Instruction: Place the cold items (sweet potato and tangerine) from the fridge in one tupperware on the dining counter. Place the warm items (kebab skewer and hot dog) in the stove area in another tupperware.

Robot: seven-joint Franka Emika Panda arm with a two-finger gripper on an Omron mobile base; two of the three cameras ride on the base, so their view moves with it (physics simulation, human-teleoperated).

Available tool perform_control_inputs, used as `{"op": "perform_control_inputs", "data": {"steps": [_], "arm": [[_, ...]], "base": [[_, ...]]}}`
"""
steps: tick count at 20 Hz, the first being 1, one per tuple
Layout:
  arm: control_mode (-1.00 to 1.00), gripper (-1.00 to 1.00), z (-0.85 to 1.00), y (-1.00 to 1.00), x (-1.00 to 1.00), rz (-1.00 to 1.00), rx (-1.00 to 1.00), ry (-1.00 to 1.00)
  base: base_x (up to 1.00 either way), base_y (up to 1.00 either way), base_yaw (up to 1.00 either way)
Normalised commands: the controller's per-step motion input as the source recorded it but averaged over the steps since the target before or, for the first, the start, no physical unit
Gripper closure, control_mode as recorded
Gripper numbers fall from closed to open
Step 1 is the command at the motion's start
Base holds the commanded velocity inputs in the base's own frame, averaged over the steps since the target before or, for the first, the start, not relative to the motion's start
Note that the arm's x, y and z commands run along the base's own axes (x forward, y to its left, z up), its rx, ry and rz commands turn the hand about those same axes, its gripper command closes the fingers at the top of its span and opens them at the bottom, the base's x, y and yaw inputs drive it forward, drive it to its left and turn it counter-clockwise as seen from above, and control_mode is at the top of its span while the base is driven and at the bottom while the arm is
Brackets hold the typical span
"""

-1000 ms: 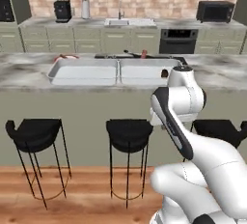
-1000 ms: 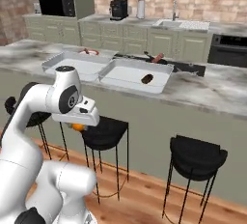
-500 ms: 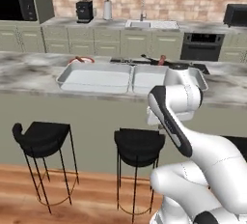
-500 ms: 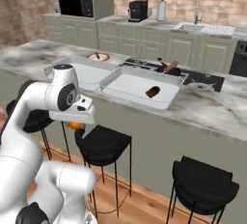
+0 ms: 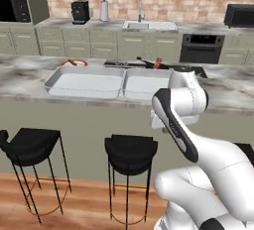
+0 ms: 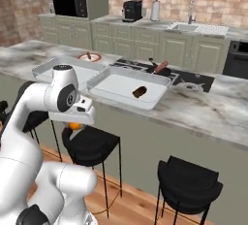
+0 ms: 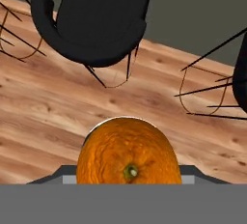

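Pincer part-open, clamped on tangerine below bench edge; loose grip could drop fruit onto floor, short of tupperware

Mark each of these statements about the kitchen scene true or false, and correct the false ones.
1. The gripper holds the tangerine. True.
2. The sweet potato lies in a tupperware. True.
3. The tangerine already rests in a tray on the dining counter. False: it is below counter height, above a black stool.
4. Both tupperwares hold food. False: the other tupperware looks empty.
5. The two trays sit side by side on the counter. True.
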Motion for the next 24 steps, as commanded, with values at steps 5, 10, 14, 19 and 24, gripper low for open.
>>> {"op": "perform_control_inputs", "data": {"steps": [5,10,14,19,24], "arm": [[1.00,1.00,0.00,0.00,0.00,0.00,0.00,0.00],[1.00,1.00,0.00,0.00,0.00,0.00,0.00,0.00],[1.00,1.00,0.00,0.00,0.00,0.00,0.00,0.00],[1.00,1.00,0.00,0.00,0.00,0.00,0.00,0.00],[1.00,1.00,0.00,0.00,0.00,0.00,0.00,0.00]], "base": [[0.08,-0.52,0.12],[0.48,-0.21,0.08],[0.60,0.08,0.00],[0.40,0.10,0.00],[0.50,0.09,0.00]]}}
